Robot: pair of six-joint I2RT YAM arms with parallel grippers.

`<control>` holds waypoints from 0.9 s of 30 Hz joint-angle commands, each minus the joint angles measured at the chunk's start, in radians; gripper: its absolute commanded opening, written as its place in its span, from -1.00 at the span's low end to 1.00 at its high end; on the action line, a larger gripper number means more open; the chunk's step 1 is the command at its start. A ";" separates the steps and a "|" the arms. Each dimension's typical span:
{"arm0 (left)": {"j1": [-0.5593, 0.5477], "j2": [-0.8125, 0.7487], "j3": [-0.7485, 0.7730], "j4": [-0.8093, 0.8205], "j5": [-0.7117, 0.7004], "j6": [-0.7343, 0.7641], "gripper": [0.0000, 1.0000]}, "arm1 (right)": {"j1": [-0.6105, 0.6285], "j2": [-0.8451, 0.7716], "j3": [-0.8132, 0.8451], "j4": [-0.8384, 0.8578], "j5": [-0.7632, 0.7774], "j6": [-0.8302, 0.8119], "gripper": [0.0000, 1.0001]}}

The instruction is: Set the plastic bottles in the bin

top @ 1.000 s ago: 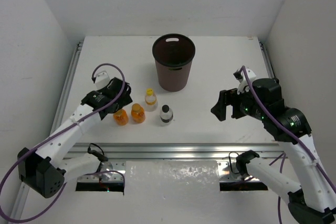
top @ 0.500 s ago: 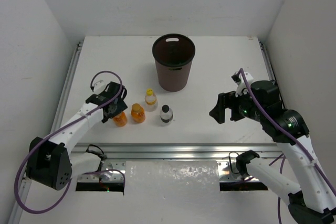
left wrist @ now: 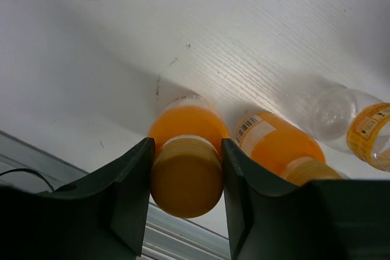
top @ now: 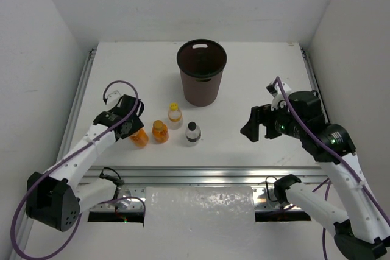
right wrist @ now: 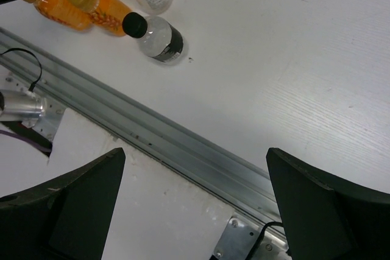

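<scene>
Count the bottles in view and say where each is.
4. Leftmost orange bottle, in the left gripper; second orange bottle right beside it; yellow-capped bottle just behind; dark-labelled bottle rightmost. The bin may hide more.

The left bottle and middle bottle are orange with orange caps; the bin dark brown; the table white.

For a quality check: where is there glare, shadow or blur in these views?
Top view: glare on the shiny panel at the near edge. Left wrist view: the orange bottle is near the lens and slightly soft, with a broad shadow beside it. Right wrist view: evenly lit, sharp.
</scene>
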 commanded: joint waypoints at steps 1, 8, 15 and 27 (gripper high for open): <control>0.011 -0.051 0.094 -0.070 -0.042 0.015 -0.90 | 0.002 0.021 -0.003 0.070 -0.074 0.017 0.98; 0.009 -0.176 0.315 -0.141 0.015 0.166 -1.00 | 0.005 0.016 -0.113 0.448 -0.452 0.071 0.98; 0.009 -0.183 0.484 -0.118 0.489 0.334 -1.00 | 0.256 0.200 0.020 0.662 -0.385 0.002 0.98; 0.007 -0.269 0.478 0.141 0.936 0.223 -1.00 | 0.419 0.588 0.299 0.636 -0.311 -0.284 0.98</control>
